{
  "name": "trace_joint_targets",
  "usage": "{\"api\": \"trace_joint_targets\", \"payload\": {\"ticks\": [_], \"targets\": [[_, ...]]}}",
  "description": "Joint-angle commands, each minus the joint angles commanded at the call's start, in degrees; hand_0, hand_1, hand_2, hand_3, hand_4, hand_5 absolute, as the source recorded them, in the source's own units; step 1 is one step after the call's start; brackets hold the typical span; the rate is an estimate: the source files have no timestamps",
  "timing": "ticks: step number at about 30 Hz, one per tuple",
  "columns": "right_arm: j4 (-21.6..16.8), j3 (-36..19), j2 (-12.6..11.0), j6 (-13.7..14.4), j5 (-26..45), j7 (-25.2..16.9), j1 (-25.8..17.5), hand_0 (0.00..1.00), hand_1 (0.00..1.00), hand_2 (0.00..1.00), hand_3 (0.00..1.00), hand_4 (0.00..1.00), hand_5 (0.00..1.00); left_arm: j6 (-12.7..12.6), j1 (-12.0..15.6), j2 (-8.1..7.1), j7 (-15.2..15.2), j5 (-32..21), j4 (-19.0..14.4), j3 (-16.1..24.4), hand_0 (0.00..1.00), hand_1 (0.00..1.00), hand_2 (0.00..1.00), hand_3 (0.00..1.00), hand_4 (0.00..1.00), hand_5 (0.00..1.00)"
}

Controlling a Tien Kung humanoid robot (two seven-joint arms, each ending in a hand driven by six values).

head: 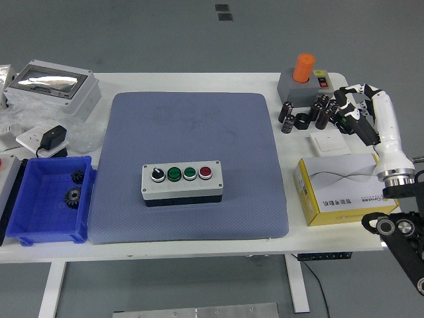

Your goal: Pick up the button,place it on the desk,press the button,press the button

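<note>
On the white table (199, 81), a blue-grey mat (192, 132) cushions the button box (182, 182), which sits flat near the mat's centre with its buttons up for pressing, while the right hand (358, 99), fingers loosely apart and empty, hovers far right.

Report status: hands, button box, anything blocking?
Right hand open over far right clutter, holding nothing. Left arm out of view. Button box on the grey mat, untouched. Path clear.
</note>
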State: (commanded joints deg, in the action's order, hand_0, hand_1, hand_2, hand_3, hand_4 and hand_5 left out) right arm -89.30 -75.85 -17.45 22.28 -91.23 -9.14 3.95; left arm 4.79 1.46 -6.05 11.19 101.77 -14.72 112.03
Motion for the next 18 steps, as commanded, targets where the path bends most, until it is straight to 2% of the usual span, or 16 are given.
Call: {"api": "trace_joint_targets", "payload": {"ticks": [1,2,8,9,14,15,18], "targets": [[0.22,0.06,0.11,-1.03,2.31,-1.51,0.14,0.439,0.599,0.73,0.753,0.998,0.998,0.0,-0.02,0.03,-0.03,0.0,0.02,0.0,0.692,0.677,0.636,0.763,0.842,0.751],[0.43,0.19,0.21,-1.9,4.53,-2.94,0.28,0.756,0.739,0.802,0.781,0.998,0.998,0.01,-0.02,0.06,-0.02,0.01,0.02,-0.01,0.692,0.678,0.637,0.762,0.84,0.801],[0.87,0.78,0.49,-5.0,14.94,-9.15,0.38,0.756,0.739,0.802,0.781,0.998,0.998,0.24,-0.31,0.25,-0.3,0.53,0.17,0.27,0.692,0.678,0.637,0.762,0.84,0.801],[0.88,0.75,0.48,-5.3,16.6,-9.73,0.26,0.692,0.727,0.818,0.748,0.998,0.998,0.29,-0.42,0.23,-0.41,0.67,0.22,0.37,0.692,0.678,0.637,0.763,0.841,0.808],[0.8,-0.13,0.28,-6.06,23.25,-11.36,0.05,0.692,0.727,0.818,0.748,0.998,0.998,0.4,-0.96,-0.05,-0.75,1.02,0.47,0.61,0.692,0.678,0.637,0.763,0.841,0.808],[0.77,-0.31,0.23,-6.1,24.14,-11.49,0.12,0.675,0.723,0.823,0.739,0.998,0.949,0.33,-1.02,-0.11,-0.62,1.01,0.51,0.54,0.692,0.678,0.637,0.762,0.841,0.801],[0.64,-0.7,0.12,-6.14,25.7,-11.72,0.41,0.675,0.723,0.823,0.739,0.998,0.949,-0.02,-1.19,-0.24,0.21,1.01,0.61,0.21,0.692,0.678,0.637,0.762,0.841,0.801]]}}
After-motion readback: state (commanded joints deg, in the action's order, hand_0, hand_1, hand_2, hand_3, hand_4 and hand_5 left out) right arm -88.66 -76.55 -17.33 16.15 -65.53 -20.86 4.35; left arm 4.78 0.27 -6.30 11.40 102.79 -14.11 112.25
